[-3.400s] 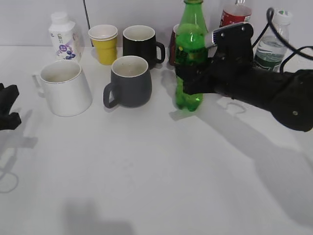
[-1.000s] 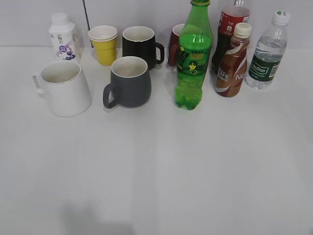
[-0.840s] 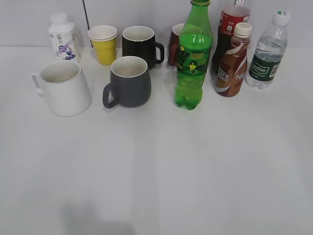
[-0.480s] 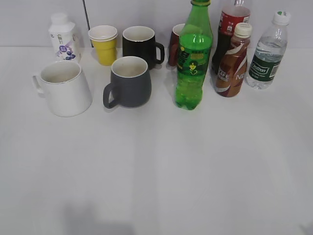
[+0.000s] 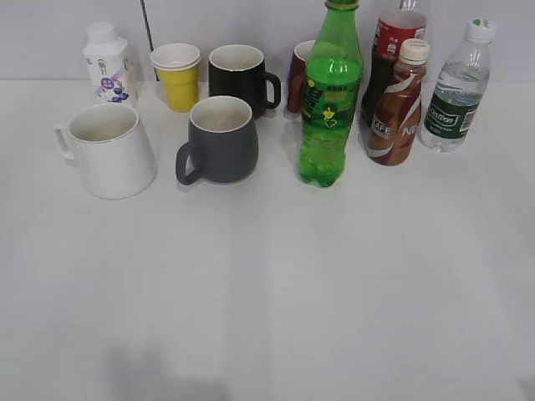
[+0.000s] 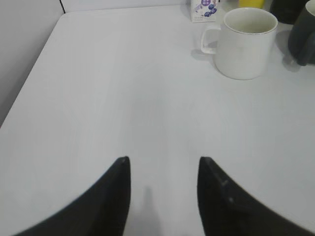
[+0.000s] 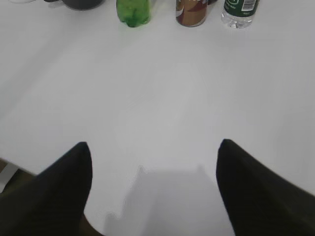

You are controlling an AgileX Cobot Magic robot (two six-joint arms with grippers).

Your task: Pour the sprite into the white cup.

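Note:
The sprite (image 5: 331, 96), a tall green bottle with a green and yellow label, stands upright on the white table right of the grey mug; its base shows in the right wrist view (image 7: 133, 11). The white cup (image 5: 111, 150) stands at the left, handle to the left, and also shows in the left wrist view (image 6: 245, 42). Neither arm shows in the exterior view. My left gripper (image 6: 164, 162) is open and empty over bare table, well short of the white cup. My right gripper (image 7: 155, 147) is open and empty, far in front of the sprite.
A grey mug (image 5: 219, 139), a black mug (image 5: 241, 78), a yellow paper cup (image 5: 178, 75) and a small white bottle (image 5: 107, 62) stand around the white cup. A brown coffee bottle (image 5: 396, 104), a clear water bottle (image 5: 452, 88) and a red-labelled bottle (image 5: 393, 33) stand right of the sprite.
The right arm, which was at the sprite 3.4 s ago, has left the exterior view, as has the left gripper. Over the last second nothing on the table has moved.

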